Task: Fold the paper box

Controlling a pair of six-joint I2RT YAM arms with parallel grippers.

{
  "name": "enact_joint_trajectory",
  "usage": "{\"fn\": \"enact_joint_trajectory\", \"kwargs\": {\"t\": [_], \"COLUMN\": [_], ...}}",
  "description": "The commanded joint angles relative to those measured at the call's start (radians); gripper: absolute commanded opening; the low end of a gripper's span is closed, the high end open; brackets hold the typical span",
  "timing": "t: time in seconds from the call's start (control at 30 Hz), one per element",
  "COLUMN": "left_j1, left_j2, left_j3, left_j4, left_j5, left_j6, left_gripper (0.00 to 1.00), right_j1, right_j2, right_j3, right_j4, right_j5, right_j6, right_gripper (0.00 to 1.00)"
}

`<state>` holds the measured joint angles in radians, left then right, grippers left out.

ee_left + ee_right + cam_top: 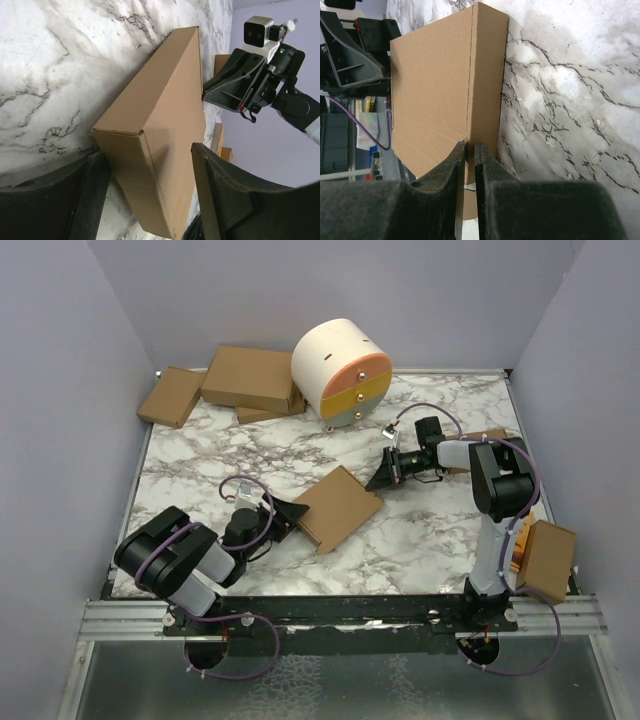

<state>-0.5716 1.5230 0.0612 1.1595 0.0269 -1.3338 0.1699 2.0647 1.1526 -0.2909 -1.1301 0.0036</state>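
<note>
The paper box [337,508] lies folded into a thin brown rectangular box on the marble table [430,540], near the middle. My left gripper [290,510] is open, and its jaws straddle the box's near-left end. In the left wrist view the box [165,125] fills the gap between the two black fingers [215,190]. My right gripper [380,478] is nearly shut, pinching the box's far right corner. In the right wrist view its fingertips [462,150] are pressed nearly together, with the box's cardboard between them.
A round white drawer unit with orange and yellow drawers [342,372] stands at the back. Several brown cartons [250,378] lie at the back left. Another carton [546,560] sits at the right edge beside the right arm's base, and one [485,435] lies behind the right arm.
</note>
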Motion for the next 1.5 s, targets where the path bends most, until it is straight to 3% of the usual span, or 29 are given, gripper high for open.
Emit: {"fn": "enact_joint_trajectory", "kwargs": {"t": [0.0,0.27,0.5,0.8,0.9,1.0,1.1,1.47], "left_j1": [-0.017,-0.019,-0.018,-0.017,-0.017,-0.017,-0.015,0.044], "left_j2": [0.053,0.126,0.096,-0.133,-0.226,-0.289,-0.331,-0.383], "left_j3": [0.022,0.028,0.016,0.128,0.214,0.318,0.378,0.410], "left_j4": [0.142,0.230,0.212,-0.261,-0.590,-0.867,-1.006,-1.100], "left_j5": [-0.060,-0.043,-0.046,-0.042,-0.064,-0.091,-0.106,-0.014], "left_j6": [-0.027,-0.059,-0.082,-0.090,-0.107,-0.131,-0.165,-0.359], "left_gripper": [0.62,0.32,0.25,0.24,0.23,0.22,0.21,0.19], "right_j1": [-0.007,-0.007,-0.016,-0.047,-0.037,0.007,0.115,0.380], "right_j2": [0.042,0.011,-0.114,-0.402,-0.539,-0.652,-0.736,-0.793], "right_j3": [-0.032,-0.025,0.016,-0.023,-0.100,-0.218,-0.284,-0.423], "right_j4": [-0.004,-0.001,-0.059,-0.094,-0.047,-0.054,-0.059,0.208], "right_j5": [0.085,0.011,0.047,0.012,-0.102,-0.187,-0.072,0.407], "right_j6": [-0.036,-0.063,-0.171,-0.440,-0.565,-0.832,-1.016,-1.059], "right_gripper": [0.11,0.17,0.44,0.59,0.76,0.97,1.00,1.00]}}
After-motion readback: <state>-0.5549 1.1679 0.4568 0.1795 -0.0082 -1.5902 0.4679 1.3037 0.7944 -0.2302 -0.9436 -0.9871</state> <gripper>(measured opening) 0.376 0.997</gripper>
